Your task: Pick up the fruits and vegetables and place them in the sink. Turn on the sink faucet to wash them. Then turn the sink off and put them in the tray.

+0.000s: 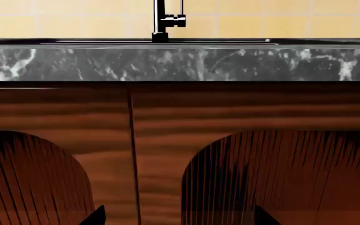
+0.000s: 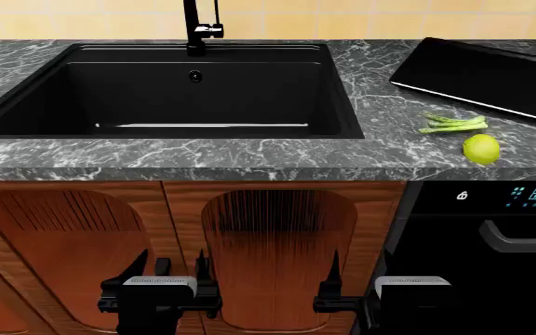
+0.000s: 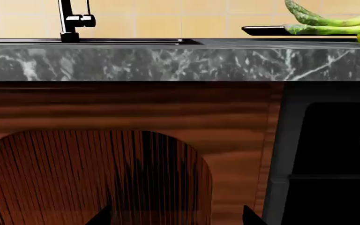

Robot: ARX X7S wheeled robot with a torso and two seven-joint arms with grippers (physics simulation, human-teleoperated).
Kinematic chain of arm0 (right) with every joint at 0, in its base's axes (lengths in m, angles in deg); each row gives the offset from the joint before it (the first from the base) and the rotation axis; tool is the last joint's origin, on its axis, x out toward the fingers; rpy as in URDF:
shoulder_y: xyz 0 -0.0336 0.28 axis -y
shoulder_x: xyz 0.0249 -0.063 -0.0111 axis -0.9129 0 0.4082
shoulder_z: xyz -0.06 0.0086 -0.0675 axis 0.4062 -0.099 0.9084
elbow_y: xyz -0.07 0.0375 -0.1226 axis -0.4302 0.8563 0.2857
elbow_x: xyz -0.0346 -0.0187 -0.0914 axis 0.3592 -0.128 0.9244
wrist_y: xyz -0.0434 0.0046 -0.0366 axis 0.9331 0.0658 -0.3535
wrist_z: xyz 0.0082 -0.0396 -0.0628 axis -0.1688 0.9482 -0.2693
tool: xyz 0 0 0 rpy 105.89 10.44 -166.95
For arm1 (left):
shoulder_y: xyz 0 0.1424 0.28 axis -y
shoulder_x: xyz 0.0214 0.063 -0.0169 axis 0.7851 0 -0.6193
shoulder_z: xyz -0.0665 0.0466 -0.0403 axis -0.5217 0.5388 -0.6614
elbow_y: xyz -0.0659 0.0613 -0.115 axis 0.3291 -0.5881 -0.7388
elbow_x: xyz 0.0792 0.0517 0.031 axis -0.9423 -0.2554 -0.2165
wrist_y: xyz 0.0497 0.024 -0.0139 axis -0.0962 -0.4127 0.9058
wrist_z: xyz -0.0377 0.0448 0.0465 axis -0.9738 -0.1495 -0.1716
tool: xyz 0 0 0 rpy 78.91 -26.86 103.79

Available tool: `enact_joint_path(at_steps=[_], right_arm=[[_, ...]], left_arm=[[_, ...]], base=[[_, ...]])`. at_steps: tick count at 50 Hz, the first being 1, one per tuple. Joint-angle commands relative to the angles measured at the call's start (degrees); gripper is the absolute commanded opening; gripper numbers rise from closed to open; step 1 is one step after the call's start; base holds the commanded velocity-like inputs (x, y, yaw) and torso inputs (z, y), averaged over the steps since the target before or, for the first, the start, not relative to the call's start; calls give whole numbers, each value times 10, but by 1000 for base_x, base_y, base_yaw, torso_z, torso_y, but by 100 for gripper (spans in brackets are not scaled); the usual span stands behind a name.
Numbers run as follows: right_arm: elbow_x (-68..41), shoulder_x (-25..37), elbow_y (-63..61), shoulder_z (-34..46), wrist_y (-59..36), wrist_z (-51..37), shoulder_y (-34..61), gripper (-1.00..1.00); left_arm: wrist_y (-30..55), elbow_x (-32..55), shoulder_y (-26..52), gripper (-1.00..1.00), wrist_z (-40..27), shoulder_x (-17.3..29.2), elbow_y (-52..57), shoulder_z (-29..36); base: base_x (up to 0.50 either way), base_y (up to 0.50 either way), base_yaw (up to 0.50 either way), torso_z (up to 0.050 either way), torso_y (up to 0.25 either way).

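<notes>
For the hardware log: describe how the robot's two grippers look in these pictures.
In the head view, the left gripper and right gripper match: boxy black bodies, each with a light-grey rectangular plate on top, and thin black tapered fingers. No cables or markings show. The wrist views catch only dark pointed fingertips at the picture's edge.

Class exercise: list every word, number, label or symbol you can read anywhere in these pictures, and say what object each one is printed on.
No readable words or numbers appear.
Padlock symbol: white, on the black appliance panel right of the wooden cabinets, seen in head and right wrist views.
Blue display marks on the same panel's upper right corner: too small and blurred to read.
Faucet, sink and tray: no markings.
</notes>
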Motion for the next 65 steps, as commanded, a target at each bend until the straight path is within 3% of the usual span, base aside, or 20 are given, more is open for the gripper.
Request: enact_joint_path(at_steps=[1,9,17,25,29,42,50,65], right_arm=[[-9,9,-1,10,-1,-12,0,100],[-34,25,-39,18,-37,-28,-1,100],[-51,43,-152,22,-143,-39,11,100],[-94,71,-279,5,-284,-36,44,100],[-118,91,-341,-7,-341,-29,61,100],[-227,141,-495,-100,-493,-16,111,100],[-347,163,-576,-201,-622,-15,188,100],[-585,206,-591,-324,-743,-68,297,100]], left_arm=[[4,5,-2,100,-10,10,8,14],[74,2,-3,100,-39,23,77,36],[218,-18,25,100,-51,41,215,51],[368,-5,85,100,-17,67,340,64],[423,46,107,100,26,76,403,49],[574,101,190,100,51,98,502,20],[657,136,238,100,63,96,537,-10],[817,203,337,100,89,88,585,-58]], base=[[0,0,0,0,0],[0,0,0,0,0],[0,0,0,0,0],[0,0,0,48,0],[0,0,0,50,3],[30,-420,0,50,10],[97,-500,0,50,12],[326,-352,0,50,12]])
